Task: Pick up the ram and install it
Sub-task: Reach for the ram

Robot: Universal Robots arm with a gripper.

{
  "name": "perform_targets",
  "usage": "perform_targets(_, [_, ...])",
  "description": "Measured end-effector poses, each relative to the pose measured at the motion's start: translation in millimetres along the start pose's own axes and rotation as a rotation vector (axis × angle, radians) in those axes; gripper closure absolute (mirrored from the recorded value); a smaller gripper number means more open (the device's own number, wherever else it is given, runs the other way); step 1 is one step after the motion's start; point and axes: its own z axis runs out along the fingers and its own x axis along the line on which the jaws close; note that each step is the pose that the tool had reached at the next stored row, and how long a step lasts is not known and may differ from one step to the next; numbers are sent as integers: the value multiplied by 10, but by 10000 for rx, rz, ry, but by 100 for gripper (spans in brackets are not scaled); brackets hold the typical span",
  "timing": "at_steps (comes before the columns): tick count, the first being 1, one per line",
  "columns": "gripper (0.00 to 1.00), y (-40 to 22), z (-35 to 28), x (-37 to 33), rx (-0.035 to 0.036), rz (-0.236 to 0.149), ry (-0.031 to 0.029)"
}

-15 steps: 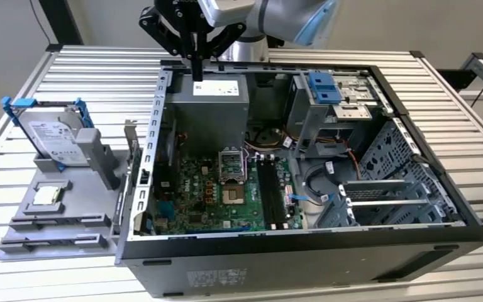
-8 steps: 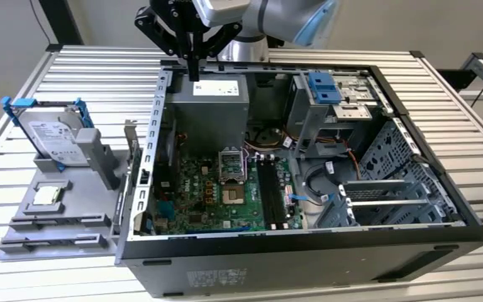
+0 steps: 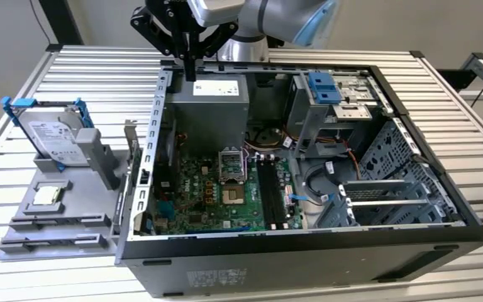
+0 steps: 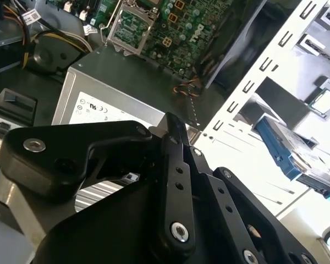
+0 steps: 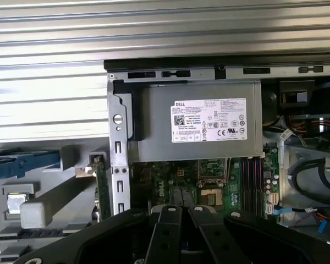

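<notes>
One expansion card stands on its long edge in a gray fixture [image 3: 57, 234], outside the computer case [image 3: 309, 264] and just beside the case wall that faces the exterior view's left. The first wrist view shows the same thin green card [image 5: 103, 190] upright next to that perforated wall. Nothing touches it. Farther from the case on the same fixture sit a small silver processor chip [image 3: 47, 195] and a hard drive [image 3: 53, 135] in a blue bracket.

Inside the case, the memory slots [image 3: 271, 189] lie beside the processor socket on the motherboard [image 3: 216, 198], and as far as the exterior view shows they look unfilled.

The gripper [image 3: 190, 74] hangs above the case, over the corner held by the power supply [image 3: 212, 100], well apart from the card. Its fingers are together with nothing between them, as the second wrist view [image 4: 173, 125] also suggests.

My reading is that the work stands at the approach, before any pickup. A grasp would call for the fingers to part, to come over the fixture outside the case, and to line up across the ram's thin faces. The slatted worktop [image 3: 99, 69] carries both case and fixture.
</notes>
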Motion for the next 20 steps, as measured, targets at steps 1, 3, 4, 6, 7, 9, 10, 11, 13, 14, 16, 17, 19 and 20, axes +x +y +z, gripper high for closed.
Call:
perform_targets(1, [100,0,0,1,0,1,0])
perform_targets(3, [100,0,0,1,0,2,0])
perform_targets(4, [100,0,0,1,0,2,0])
perform_targets(6, [100,0,0,4,0,3,0])
perform_targets(7, [100,0,0,8,0,3,0])
perform_targets(9, [100,-2,0,19,0,2,0])
perform_targets(10, [100,-2,-1,32,1,2,1])
perform_targets(11, [100,-3,-1,49,1,2,1])
perform_targets(13, [100,-6,-2,86,0,2,0])
perform_targets(14, [100,-8,-3,108,0,2,0])
perform_targets(16, [100,-10,-3,145,0,3,1])
perform_targets(17, [100,-11,-4,164,-1,2,0])
perform_targets(19, [100,-14,-5,199,0,2,0])
perform_targets(20, [100,-15,-5,216,1,2,0])
